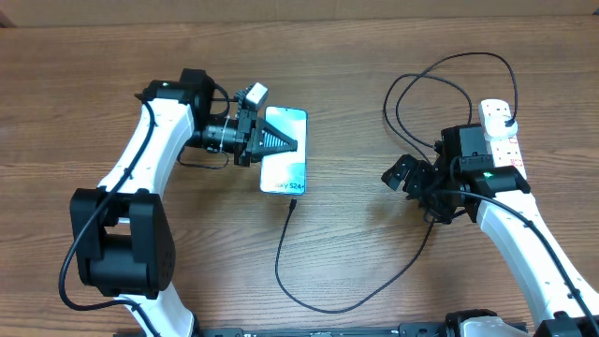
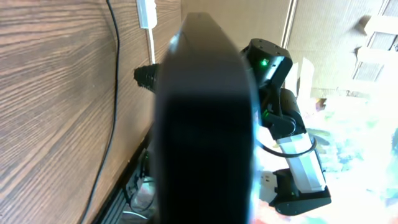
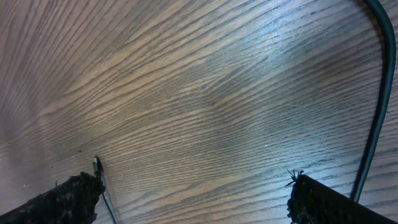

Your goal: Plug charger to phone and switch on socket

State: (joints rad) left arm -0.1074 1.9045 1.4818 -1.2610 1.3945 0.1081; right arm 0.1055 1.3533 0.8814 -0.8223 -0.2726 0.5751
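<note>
Two arms are noted over the wooden worktop (image 1: 356,56). The slim, black-edged phone with pale blue screen (image 1: 285,167) lies left of centre. The left gripper (image 1: 271,140) is laid across it from the side. It is clamped on the phone, and the left wrist view is filled by a dark blur.

The small black connector tip (image 1: 294,200) of the thin black charger cable (image 1: 279,257) is seen lying free on the table; it is not plugged into the phone. The right gripper (image 1: 401,174) is spread wide and empty, near the white elongated power strip with red switches (image 1: 505,142). The cable's black plug (image 1: 503,113) appears inserted at the strip's far end.

Judged step: the connection is to be made, then the switch pressed. The phone is best pinned while the tip is inserted. The switch is best approached from above with one fingertip, so the strip is not shoved.

Obstructions: slack cable is looped close around the right gripper and passes by both its fingertips. Snagging is likely, and the tip could be tugged away.
</note>
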